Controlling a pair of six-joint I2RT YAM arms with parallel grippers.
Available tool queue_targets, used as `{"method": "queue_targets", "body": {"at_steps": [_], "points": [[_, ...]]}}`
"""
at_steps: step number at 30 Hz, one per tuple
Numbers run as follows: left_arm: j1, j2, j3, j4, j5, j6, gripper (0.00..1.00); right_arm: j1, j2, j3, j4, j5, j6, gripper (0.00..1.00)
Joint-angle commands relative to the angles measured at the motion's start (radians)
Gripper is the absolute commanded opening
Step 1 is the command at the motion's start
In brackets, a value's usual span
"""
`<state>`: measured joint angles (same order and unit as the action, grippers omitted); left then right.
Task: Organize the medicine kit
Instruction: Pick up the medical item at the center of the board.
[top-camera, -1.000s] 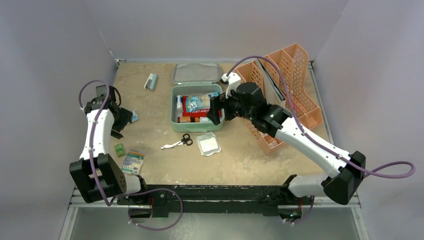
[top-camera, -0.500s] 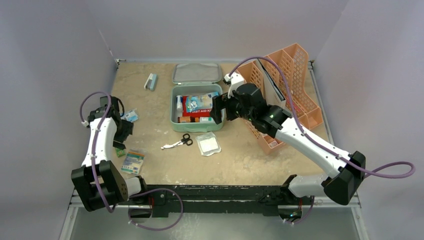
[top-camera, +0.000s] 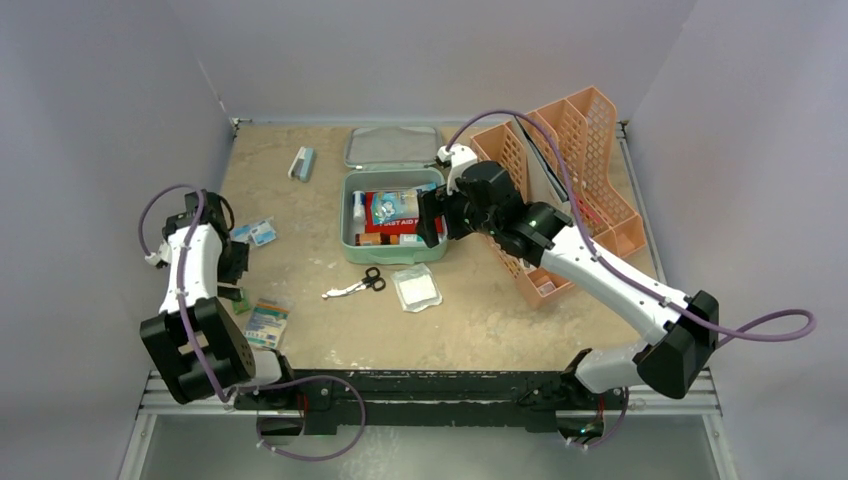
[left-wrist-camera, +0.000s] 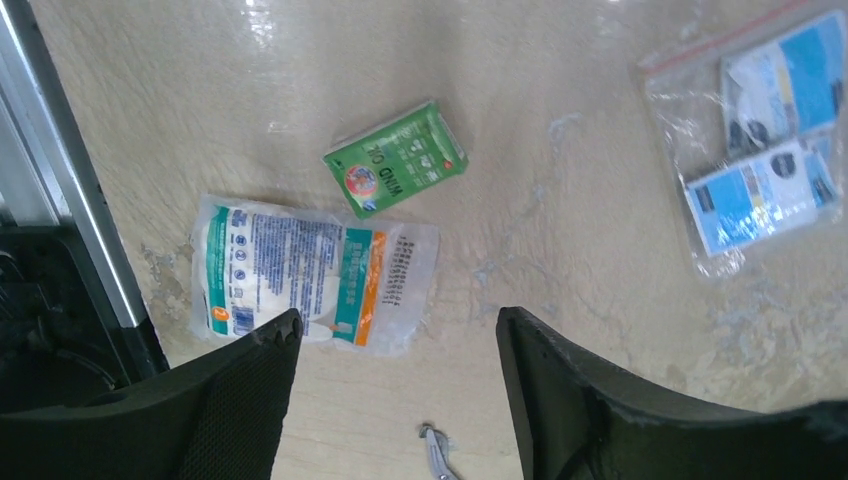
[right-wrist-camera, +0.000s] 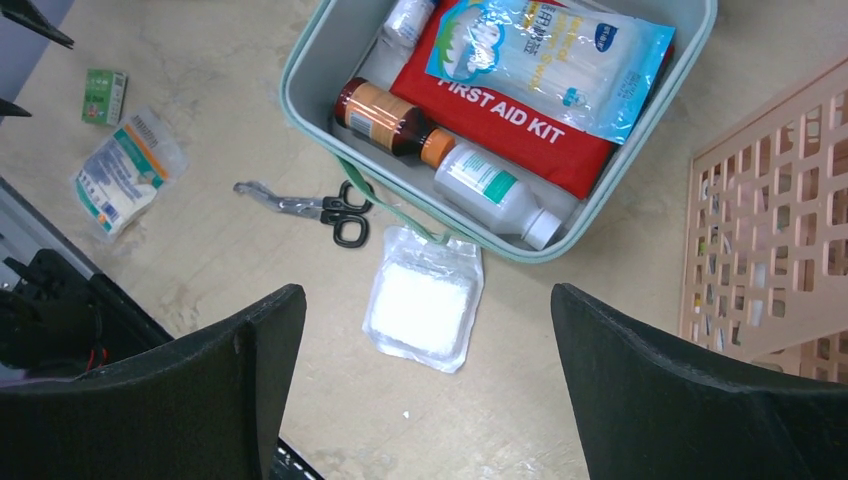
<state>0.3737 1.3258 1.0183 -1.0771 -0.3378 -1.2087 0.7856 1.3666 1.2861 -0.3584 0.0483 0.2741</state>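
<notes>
The mint-green medicine kit (top-camera: 347, 225) stands open in the middle, its lid (top-camera: 394, 146) lying behind it. It holds a red FIRST AID KIT pouch (right-wrist-camera: 500, 112), a brown bottle (right-wrist-camera: 385, 112), a white bottle (right-wrist-camera: 490, 190) and a blue-white packet (right-wrist-camera: 550, 50). My right gripper (top-camera: 430, 232) is open and empty over the kit's right front corner, above a gauze pad (right-wrist-camera: 425, 305). My left gripper (top-camera: 236, 268) is open and empty at the far left, above a bandage packet (left-wrist-camera: 300, 275) and a green packet (left-wrist-camera: 397, 158).
Scissors (top-camera: 358, 284) lie in front of the kit. A zip bag of blue cards (top-camera: 255, 233) lies at the left. A small blue-white item (top-camera: 302, 163) sits at the back left. A peach mesh file rack (top-camera: 580, 170) stands right of the kit.
My left gripper has drawn back toward the near left, away from the zip bag, which stays on the table. My right gripper has stayed nearly still by the kit.
</notes>
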Motion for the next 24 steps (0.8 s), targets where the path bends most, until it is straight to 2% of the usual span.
{"method": "queue_targets", "body": {"at_steps": [1,4,13,17,21,24], "points": [[0.069,0.049,-0.016,0.0,0.064,-0.057,0.73,0.004,-0.008,0.067,-0.013,-0.023,-0.021,0.94],[0.101,0.042,-0.052,0.042,0.105,-0.094,0.76,0.004,-0.008,0.072,-0.013,-0.042,-0.021,0.94],[0.12,0.076,-0.073,0.116,-0.034,-0.141,0.88,0.004,-0.048,0.065,-0.02,-0.047,-0.023,0.94],[0.136,0.081,-0.095,0.173,-0.029,-0.141,0.86,0.004,-0.059,0.062,-0.019,-0.047,-0.023,0.94],[0.137,0.105,-0.093,0.167,-0.059,-0.189,0.8,0.004,-0.06,0.063,-0.013,-0.047,-0.023,0.94],[0.136,0.13,-0.109,0.173,-0.07,-0.224,0.79,0.004,-0.06,0.063,-0.013,-0.047,-0.023,0.94]]}}
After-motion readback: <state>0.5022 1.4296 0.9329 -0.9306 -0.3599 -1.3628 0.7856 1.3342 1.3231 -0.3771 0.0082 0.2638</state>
